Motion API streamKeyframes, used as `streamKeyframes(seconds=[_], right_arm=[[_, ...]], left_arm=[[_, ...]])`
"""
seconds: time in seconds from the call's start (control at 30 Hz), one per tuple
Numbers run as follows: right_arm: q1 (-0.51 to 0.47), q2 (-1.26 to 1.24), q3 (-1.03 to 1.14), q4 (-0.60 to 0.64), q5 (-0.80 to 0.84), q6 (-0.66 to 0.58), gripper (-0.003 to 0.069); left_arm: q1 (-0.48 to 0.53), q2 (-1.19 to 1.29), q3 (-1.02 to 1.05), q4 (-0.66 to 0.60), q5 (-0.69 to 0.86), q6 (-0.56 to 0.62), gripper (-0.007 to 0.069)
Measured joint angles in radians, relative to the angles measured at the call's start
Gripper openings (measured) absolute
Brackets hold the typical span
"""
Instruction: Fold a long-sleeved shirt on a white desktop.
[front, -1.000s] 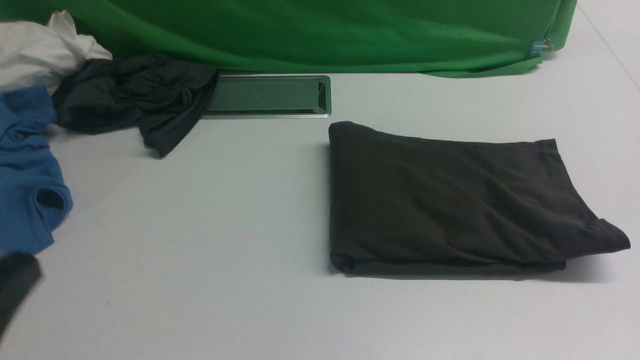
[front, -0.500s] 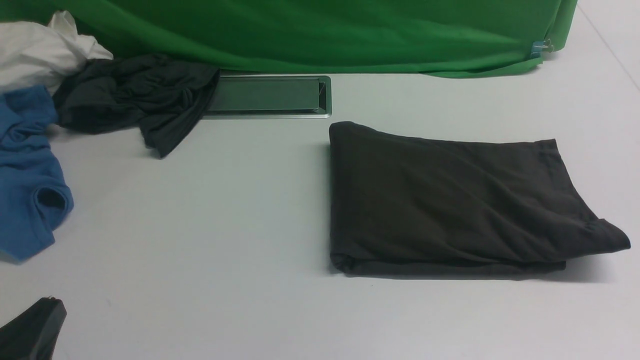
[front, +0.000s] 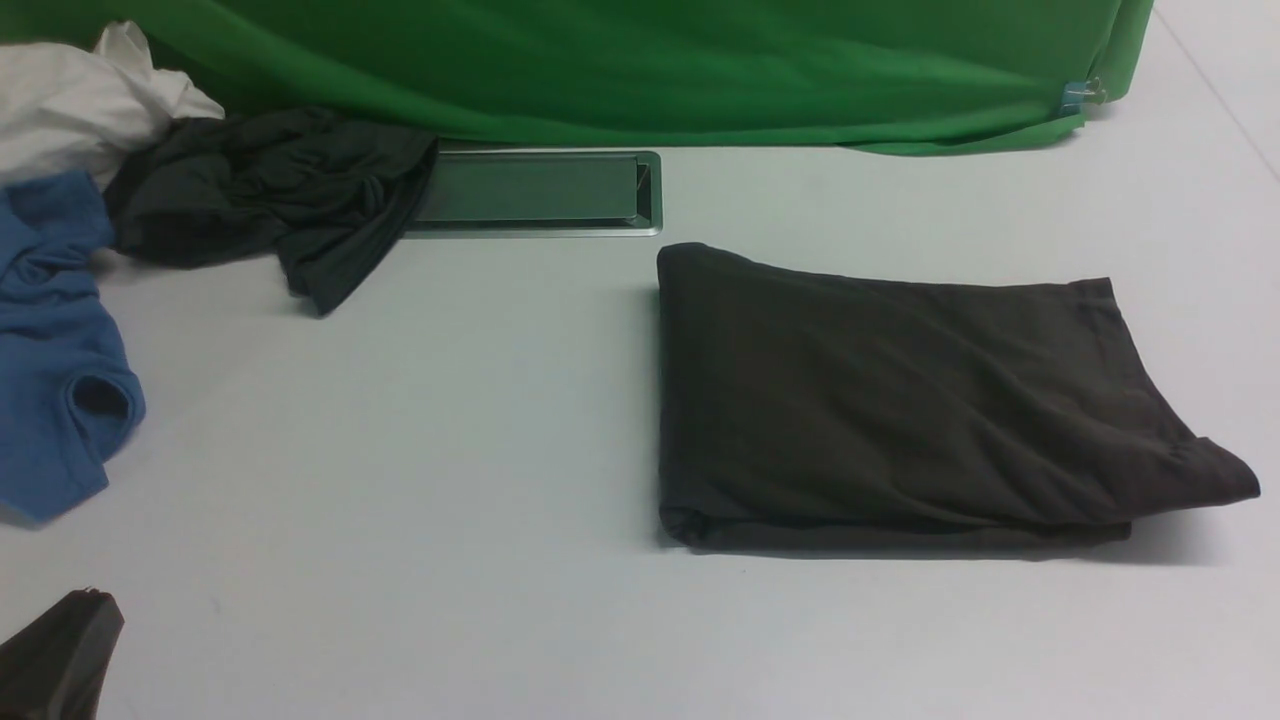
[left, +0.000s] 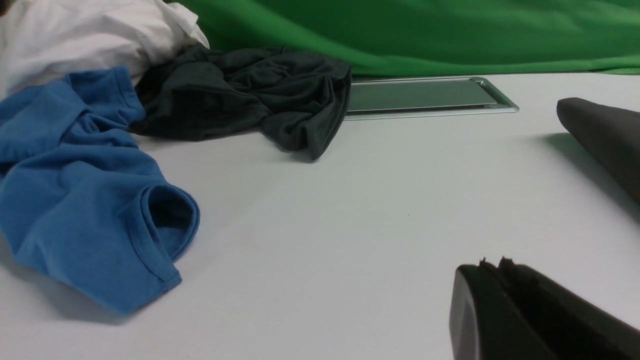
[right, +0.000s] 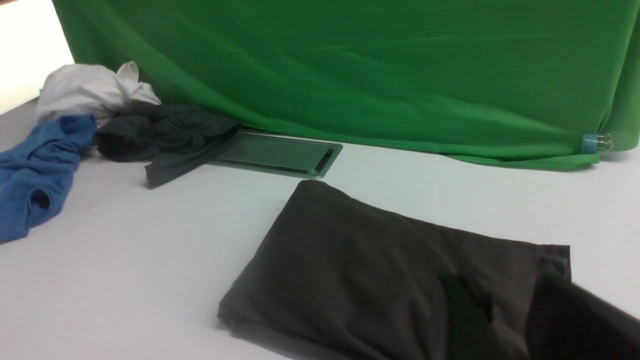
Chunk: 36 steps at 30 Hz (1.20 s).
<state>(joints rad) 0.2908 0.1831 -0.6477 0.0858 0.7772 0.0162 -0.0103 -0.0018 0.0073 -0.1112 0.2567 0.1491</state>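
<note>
**Folded Shirt Lying Finished as Arms Stand Clear**

The long-sleeved shirt is lying as a folded rectangle on the right of the white desktop, suggesting folding is all but done; only tidying its jutting corner may be left. The left gripper is sitting pressed closed and empty near the front left edge; the right gripper is hovering blurred over the shirt, its jaws partly open. A cable tray, heaped garments and a green backdrop are lining the rear.
</note>
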Motion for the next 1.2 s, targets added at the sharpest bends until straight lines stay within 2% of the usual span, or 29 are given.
streamKeyframes(seconds=[0.2,0.27,0.53,0.8,0.9,0.97,1.07,1.2], right_arm=[[0.0,0.0,0.0,0.0,0.0,0.0,0.0213],[0.0,0.0,0.0,0.0,0.0,0.0,0.0218],[-0.006,0.0,0.0,0.0,0.0,0.0,0.0223],[-0.107,0.0,0.0,-0.01,-0.003,0.0,0.0236],[-0.139,0.0,0.004,-0.074,-0.031,-0.016,0.0237],[-0.167,-0.013,0.04,-0.129,-0.084,-0.016,0.0238],[-0.198,-0.037,0.108,-0.147,-0.178,-0.023,0.0238],[-0.278,-0.121,0.343,-0.155,-0.377,0.023,0.0238]], left_arm=[[0.0,0.0,0.0,0.146,-0.003,0.0,0.0031],[0.0,0.0,0.0,0.159,-0.004,0.0,0.0032],[0.0,0.0,0.0,0.166,-0.006,0.0,0.0032],[0.0,0.0,0.0,0.166,-0.005,0.0,0.0032],[0.0,0.0,0.0,0.166,-0.005,0.0,0.0032],[0.0,0.0,0.0,0.166,-0.005,0.0,0.0032],[0.0,0.0,0.0,0.166,-0.005,0.0,0.0032],[0.0,0.0,0.0,0.166,-0.005,0.0,0.0032]])
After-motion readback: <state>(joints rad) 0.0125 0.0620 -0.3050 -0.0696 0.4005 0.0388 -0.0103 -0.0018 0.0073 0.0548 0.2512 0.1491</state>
